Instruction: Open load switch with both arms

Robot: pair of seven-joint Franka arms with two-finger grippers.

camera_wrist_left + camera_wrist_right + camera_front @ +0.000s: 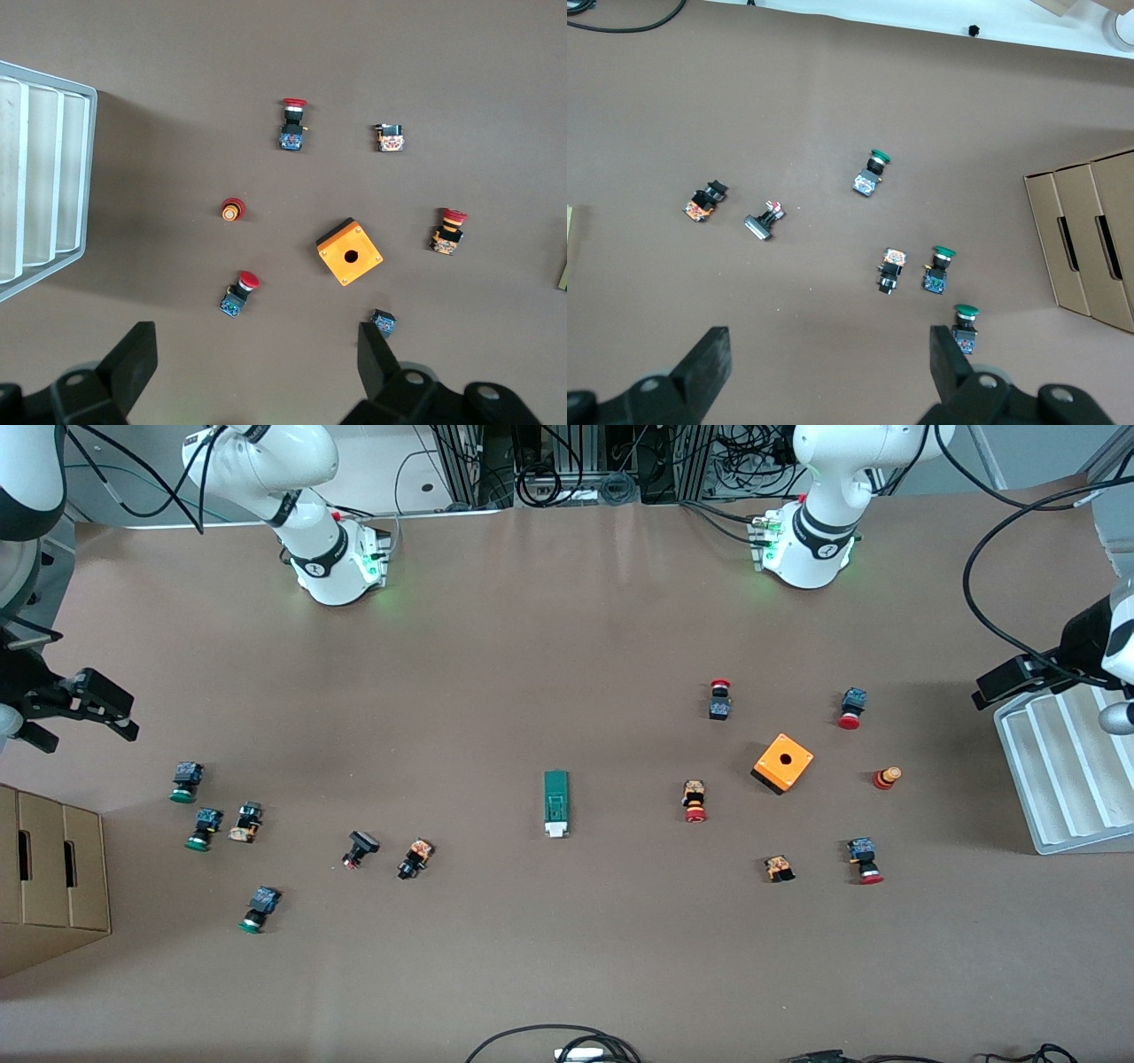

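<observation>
The load switch [556, 803], a narrow green bar with a white end piece, lies flat in the middle of the table with its white end toward the front camera. My left gripper [997, 689] hangs open in the air at the left arm's end of the table, by the white tray. In the left wrist view its fingers [133, 354] stand wide apart with nothing between them. My right gripper [124, 717] hangs open over the right arm's end, above the green-capped buttons. Its fingers [709, 354] are also wide apart and hold nothing. Both grippers are well away from the switch.
An orange cube [783, 763] with a round hole sits among several red-capped push buttons [695, 801] toward the left arm's end. Green-capped buttons [185, 781] and other small parts [415, 858] lie toward the right arm's end. A white ribbed tray [1063, 771] and a cardboard box [53, 877] stand at the table's ends.
</observation>
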